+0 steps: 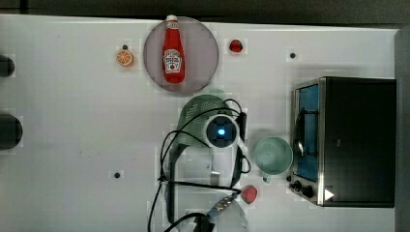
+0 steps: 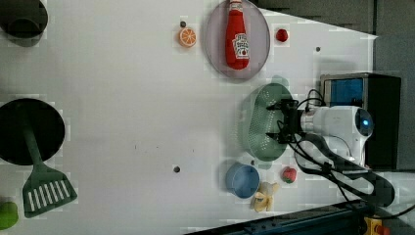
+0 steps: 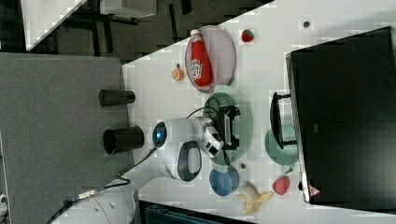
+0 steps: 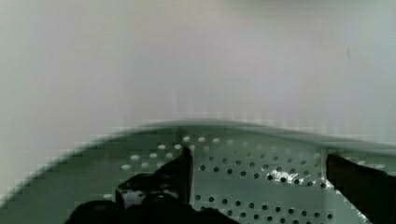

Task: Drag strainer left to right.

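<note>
Tool point(image 2: 274, 120) spread wide, poised over strainer point(image 2: 259, 122), fingers inside the basin. Strainer on counter point(image 2: 127, 98), mid-scene in the left view, long axis running near to far, between plate point(image 2: 215, 49) and blue bowl point(image 2: 242, 180).

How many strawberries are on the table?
2: one strawberry beside the plate with the ketchup, another near the mug and oven. Others may be hidden.

ketchup bottle point(image 1: 173, 50) on plate point(image 1: 203, 38), mug point(image 1: 273, 155), toaster oven point(image 1: 358, 140), banana point(image 2: 265, 197)
</note>
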Controlling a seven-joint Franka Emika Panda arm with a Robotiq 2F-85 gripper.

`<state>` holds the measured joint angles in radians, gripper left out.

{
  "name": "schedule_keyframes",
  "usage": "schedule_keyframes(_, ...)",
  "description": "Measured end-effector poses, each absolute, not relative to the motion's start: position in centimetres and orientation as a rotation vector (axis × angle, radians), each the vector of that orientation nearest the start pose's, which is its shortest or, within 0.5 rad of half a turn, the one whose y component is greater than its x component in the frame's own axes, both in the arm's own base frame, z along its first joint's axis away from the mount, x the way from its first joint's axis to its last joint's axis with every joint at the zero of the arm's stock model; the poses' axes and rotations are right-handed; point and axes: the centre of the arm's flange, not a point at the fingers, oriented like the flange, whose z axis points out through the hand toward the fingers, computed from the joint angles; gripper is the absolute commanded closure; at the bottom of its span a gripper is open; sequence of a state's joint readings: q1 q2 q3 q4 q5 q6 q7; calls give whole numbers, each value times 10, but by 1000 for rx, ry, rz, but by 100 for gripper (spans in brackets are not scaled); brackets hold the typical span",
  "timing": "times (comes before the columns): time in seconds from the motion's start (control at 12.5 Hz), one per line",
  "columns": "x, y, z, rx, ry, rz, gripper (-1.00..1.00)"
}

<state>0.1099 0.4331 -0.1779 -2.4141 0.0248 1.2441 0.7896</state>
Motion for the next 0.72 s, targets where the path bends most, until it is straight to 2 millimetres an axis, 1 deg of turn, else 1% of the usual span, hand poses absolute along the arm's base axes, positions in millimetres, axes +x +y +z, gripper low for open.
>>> schedule_keyframes(0.08, 480, -56, 136, -2206, 2348, -60, -100)
schedule_keyframes(0.24, 473, -86, 137, -2192, 2408, -48, -100)
schedule_keyframes(0.32, 471, -99, 137, -2192, 2421, -49, -100)
schedule_keyframes(0.4, 471, -105, 137, -2198, 2416, -46, -100)
schedule_keyframes(0.56, 473, -106, 143, -2224, 2379, -48, -100)
schedule_keyframes(0.72, 476, -91, 155, -2297, 2276, -46, -100)
